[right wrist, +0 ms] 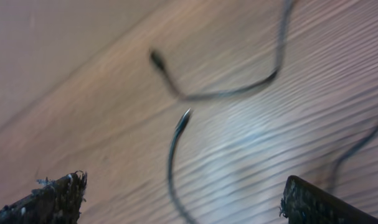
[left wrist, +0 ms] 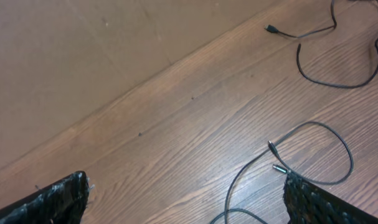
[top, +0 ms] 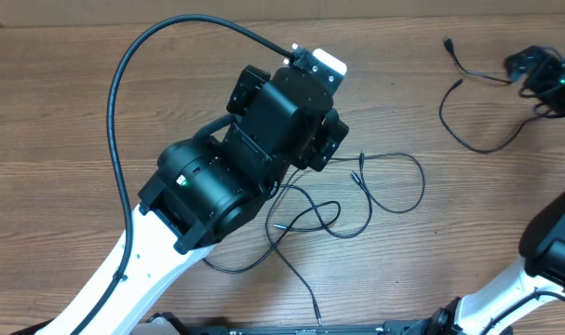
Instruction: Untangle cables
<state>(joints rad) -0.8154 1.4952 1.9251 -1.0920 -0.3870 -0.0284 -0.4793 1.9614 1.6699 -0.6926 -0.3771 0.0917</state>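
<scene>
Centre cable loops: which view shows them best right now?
Overhead: the centre cable loops lie in full view beside the left arm, partly under it. Left wrist catches one loop and two plug ends. Right wrist shows only blurred cable; cannot tell which.

Your desk [top: 59, 121] is brown wood, with the plank grain running across it. At least two thin black cables sprawl on it in loose loops near the middle. Another cable [top: 482, 150] curves flat toward the far right, well apart from those.
</scene>
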